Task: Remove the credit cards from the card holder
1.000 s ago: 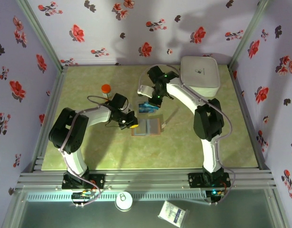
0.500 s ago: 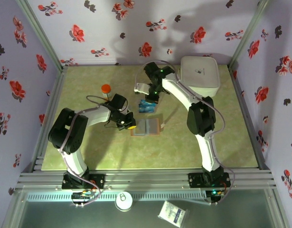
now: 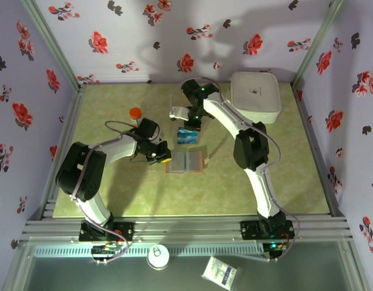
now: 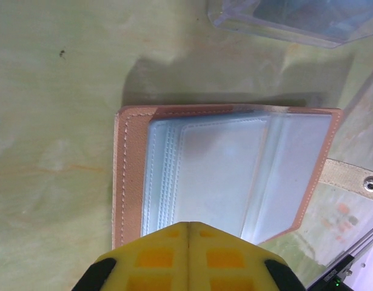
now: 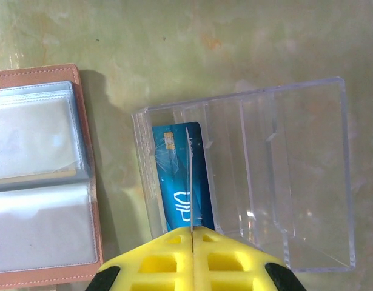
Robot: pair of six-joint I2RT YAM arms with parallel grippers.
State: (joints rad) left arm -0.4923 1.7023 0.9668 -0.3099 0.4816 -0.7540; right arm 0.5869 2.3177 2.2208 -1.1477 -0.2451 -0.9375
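Top external view is showing the bench [image 3: 113, 194] carrying the open card holder [image 3: 185, 162], left tool [image 4: 187, 225] closed and empty over its edge; unpinned, the holder is risking sliding. Right tool [image 5: 191, 229] is hovering closed above the clear tray [image 5: 295, 182] and its blue credit card [image 5: 174, 176], perhaps pinching another card edge-on, risking a drop.

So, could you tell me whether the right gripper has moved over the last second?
Yes. The right gripper has shifted left, away from the white box in the table's far right corner.
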